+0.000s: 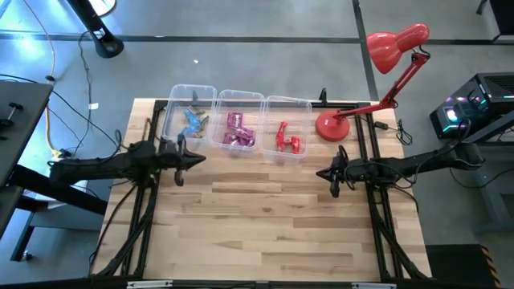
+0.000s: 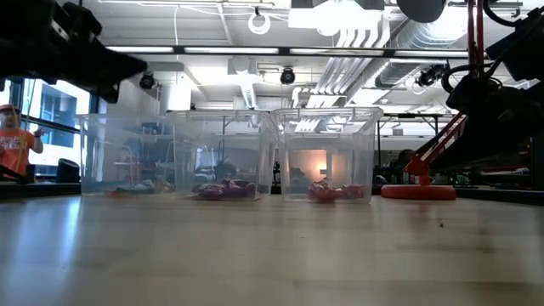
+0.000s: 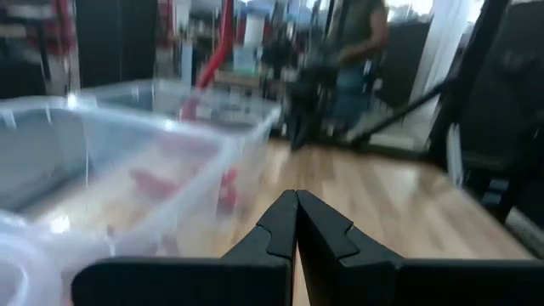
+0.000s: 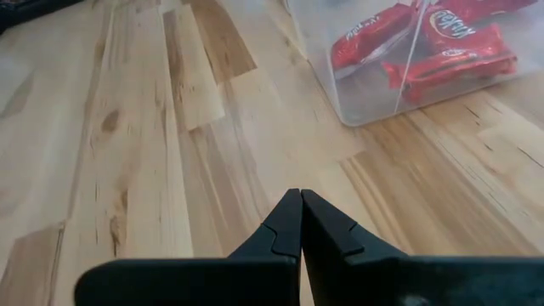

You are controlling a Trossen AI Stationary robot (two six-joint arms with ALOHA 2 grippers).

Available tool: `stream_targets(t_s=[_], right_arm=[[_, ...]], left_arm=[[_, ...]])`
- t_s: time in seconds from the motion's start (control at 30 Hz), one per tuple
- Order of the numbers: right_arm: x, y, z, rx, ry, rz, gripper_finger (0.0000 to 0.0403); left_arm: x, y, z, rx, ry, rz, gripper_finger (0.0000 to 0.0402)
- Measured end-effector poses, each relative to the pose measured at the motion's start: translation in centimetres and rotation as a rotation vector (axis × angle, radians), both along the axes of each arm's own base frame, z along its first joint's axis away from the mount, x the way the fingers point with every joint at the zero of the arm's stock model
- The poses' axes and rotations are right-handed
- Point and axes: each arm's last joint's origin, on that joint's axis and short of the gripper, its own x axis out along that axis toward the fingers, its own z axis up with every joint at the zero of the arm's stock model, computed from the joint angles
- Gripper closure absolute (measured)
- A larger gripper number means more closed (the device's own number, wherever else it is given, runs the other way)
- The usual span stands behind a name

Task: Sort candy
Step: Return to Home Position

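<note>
**On the table (image 1: 265,225), candy (image 1: 241,138) lies sorted by colour**

Along the far edge, three clear bins stand side by side. The left bin (image 1: 193,86) holds the blue candy (image 1: 193,122), the centre bin (image 1: 239,92) holds the purple-pink candy (image 1: 234,120), and the right bin (image 1: 289,99) holds the red candy (image 1: 287,141).

The left gripper (image 1: 199,158) hangs just in front of the left bin, its fingers pressed together on nothing. The right gripper (image 1: 321,174) hovers over bare wood, in front of the right bin and a little to its right. Its fingers are likewise pinched together and empty.

A red desk lamp (image 1: 331,126) stands just beside the right bin. Beyond the table, the low view shows a person in an orange shirt (image 2: 13,146).
</note>
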Motion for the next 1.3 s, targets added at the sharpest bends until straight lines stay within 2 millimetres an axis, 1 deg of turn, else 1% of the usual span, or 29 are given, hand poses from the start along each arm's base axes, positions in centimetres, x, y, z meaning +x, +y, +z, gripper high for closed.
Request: stream_targets(t_s=[0.17, 0.27, 0.37, 0.5, 0.8, 1.0, 1.3], right_arm=[[0.0, 0.0, 0.0, 0.004, -0.001, -0.002, 0.0402], [0.0, 0.0, 0.0, 0.004, -0.001, -0.002, 0.0402], [0.0, 0.0, 0.1, 0.006, -0.01, -0.001, 0.0402], [-0.2, 0.0, 0.9, 0.019, -0.087, 0.012, 0.0402], [-1.5, -0.1, 4.0, 0.046, -0.416, 0.015, 0.0402], [-2.5, -0.2, 5.6, 0.061, -0.613, 0.016, 0.0402], [-2.5, -0.2, 5.7, 0.063, -0.626, 0.018, 0.0402]], left_arm=[[-1.1, -0.1, 1.0, 0.019, -0.137, 0.001, 0.0401], [-1.6, -0.2, 0.6, 0.028, -0.197, 0.001, 0.0401], [-1.4, -0.2, -0.4, 0.021, -0.15, -0.001, 0.0401], [-1.4, -0.2, -1.3, 0.007, -0.053, 0.0, 0.0401], [-1.4, -0.2, -1.3, 0.008, -0.056, 0.015, 0.0401], [-1.4, -0.2, -1.3, 0.008, -0.056, 0.012, 0.0401], [-1.3, -0.5, -1.3, 0.007, -0.056, -0.013, 0.0401]])
